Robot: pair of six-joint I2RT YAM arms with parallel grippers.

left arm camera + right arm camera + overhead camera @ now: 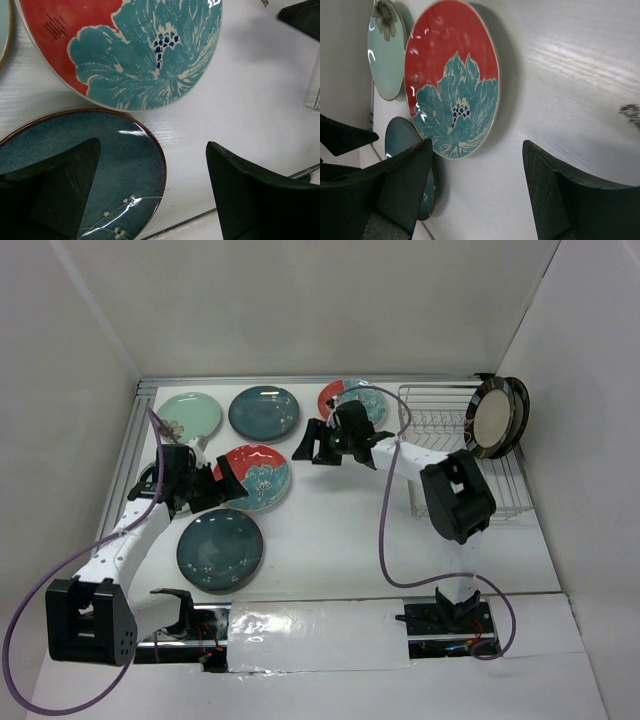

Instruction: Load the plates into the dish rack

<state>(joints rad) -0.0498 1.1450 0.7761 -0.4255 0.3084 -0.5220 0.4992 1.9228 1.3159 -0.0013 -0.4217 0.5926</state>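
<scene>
Six plates lie flat on the white table (340, 530): a mint one (188, 417), a dark teal one (264, 412), a red one with a teal flower (258, 478), a second flower plate (365, 395) partly under my right arm, a dark teal one (220, 549) in front, and one partly hidden under my left arm. A cream plate with a dark rim (495, 418) stands at the right end of the wire dish rack (440, 430), with others behind it. My left gripper (222, 488) is open and empty over the near flower plate (130, 50) and front teal plate (115, 160). My right gripper (316, 450) is open and empty above bare table.
White walls close in the back and both sides. A purple cable (385, 530) hangs from the right arm. The right wrist view shows the flower plate (452, 80), mint plate (385, 50) and a teal plate (402, 145) to its left.
</scene>
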